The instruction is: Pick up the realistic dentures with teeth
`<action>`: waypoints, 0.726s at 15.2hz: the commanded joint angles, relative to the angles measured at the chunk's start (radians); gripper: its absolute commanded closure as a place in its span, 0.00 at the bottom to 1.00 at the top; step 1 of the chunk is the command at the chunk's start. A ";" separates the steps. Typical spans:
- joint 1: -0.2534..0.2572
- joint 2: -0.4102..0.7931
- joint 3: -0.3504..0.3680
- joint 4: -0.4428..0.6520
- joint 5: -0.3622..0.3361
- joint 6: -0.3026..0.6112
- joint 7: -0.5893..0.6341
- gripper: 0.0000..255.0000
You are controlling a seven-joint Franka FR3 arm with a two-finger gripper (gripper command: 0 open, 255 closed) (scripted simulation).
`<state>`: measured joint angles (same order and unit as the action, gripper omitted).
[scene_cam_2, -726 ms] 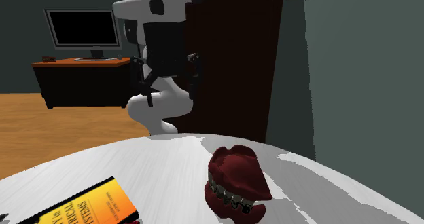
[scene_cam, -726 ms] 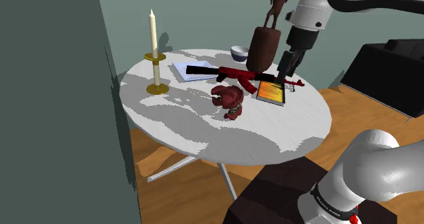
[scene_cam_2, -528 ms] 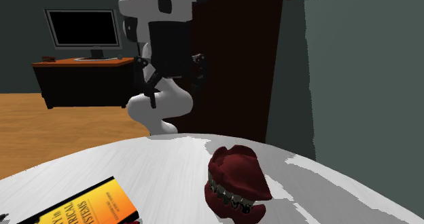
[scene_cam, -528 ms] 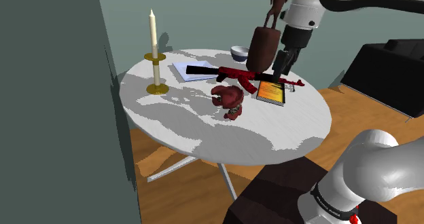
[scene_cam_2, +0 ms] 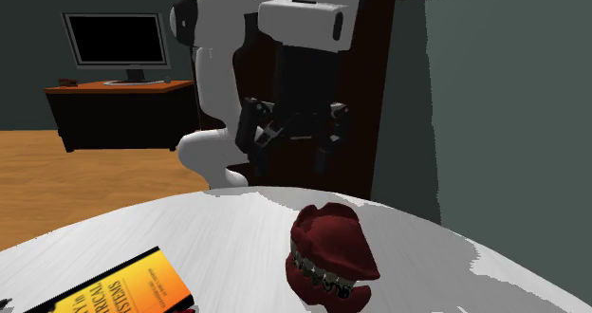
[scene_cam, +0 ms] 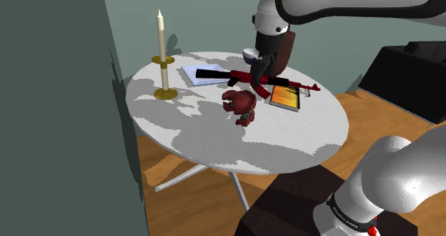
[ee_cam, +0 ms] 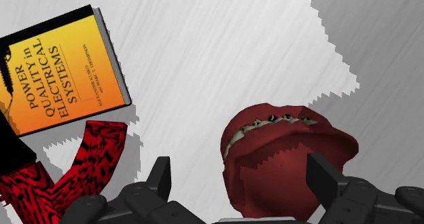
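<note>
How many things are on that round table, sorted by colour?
Red: 2 (dentures, toy rifle)
Orange: 1 (book)
White or cream: 3 (candle, paper, bowl)
Total: 6

- Wall: plain grey-green, just beside the table.
- Floor: orange-brown wood planks.
- Table: round, white-grey top, pale splayed legs.
- Desk: dark, orange-topped, carrying a black monitor.

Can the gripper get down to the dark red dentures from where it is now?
Probably yes. The gripper is open above the dentures, which show between its fingers in the wrist view. Nothing stands between them; the red rifle and the orange book lie to one side.
</note>
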<state>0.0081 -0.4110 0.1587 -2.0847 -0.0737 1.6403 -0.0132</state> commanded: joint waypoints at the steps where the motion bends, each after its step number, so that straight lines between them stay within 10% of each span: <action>1: 0.005 0.080 0.035 0.052 -0.035 0.014 0.021 0.00; 11: 0.036 0.359 0.130 0.230 -0.188 0.041 0.106 0.00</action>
<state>0.0429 -0.0576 0.2867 -1.8482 -0.2586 1.6702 0.0876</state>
